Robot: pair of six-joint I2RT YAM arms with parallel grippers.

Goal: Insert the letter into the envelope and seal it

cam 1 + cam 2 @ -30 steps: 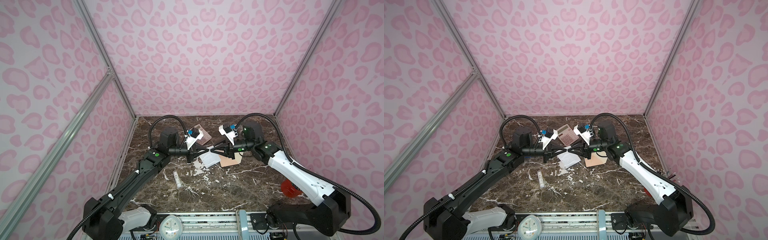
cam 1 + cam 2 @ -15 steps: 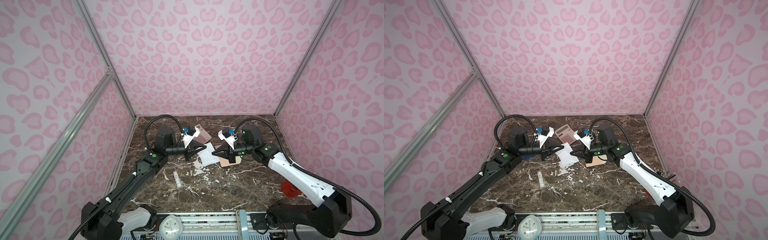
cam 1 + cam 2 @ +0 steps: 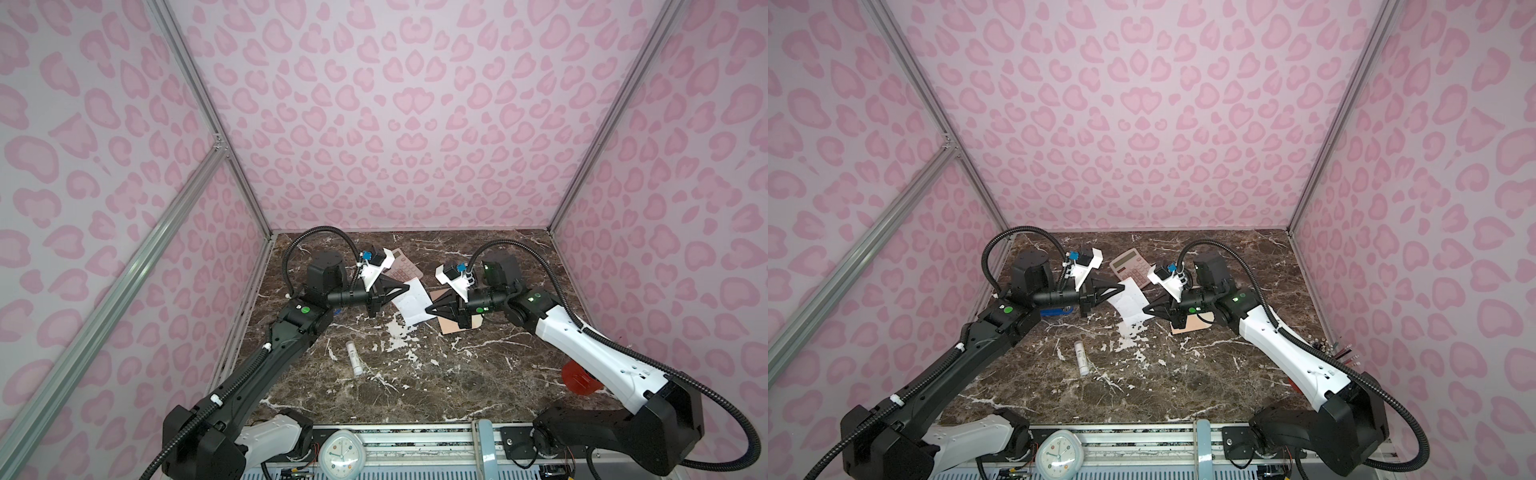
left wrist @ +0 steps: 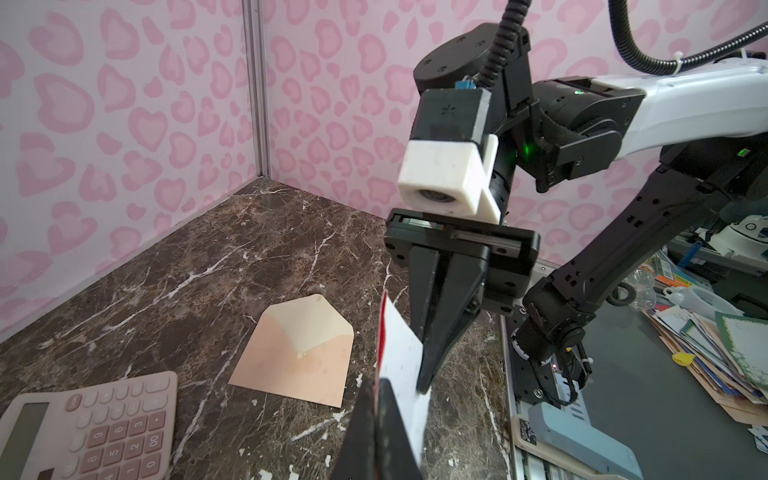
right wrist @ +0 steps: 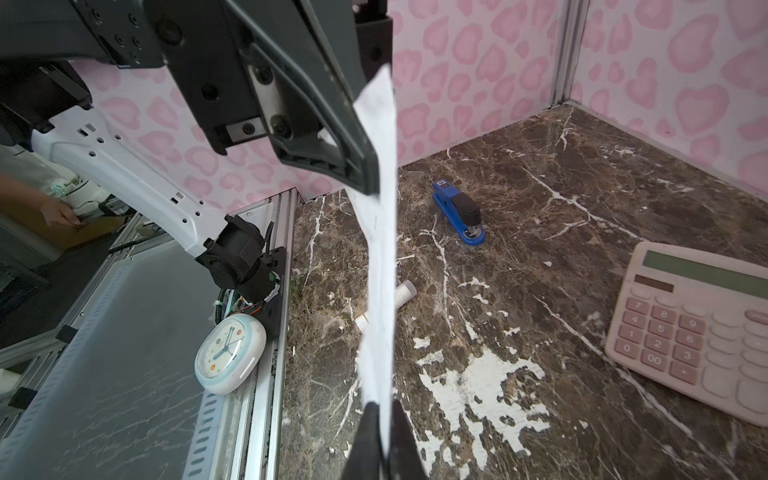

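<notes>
Letter (image 3: 413, 303), a flat white paper sheet with a red back, hangs above the brown marble tabletop (image 3: 415, 374), pinched at opposite edges by both arms. The left gripper (image 3: 406, 287) has drawn apart from the right gripper (image 3: 428, 310), whose jaws have closed onto the sheet within the last second. Below, the peach paper envelope (image 4: 295, 353) lies flat with its cream pointed flap open, half hidden under the right gripper in both top views.
</notes>
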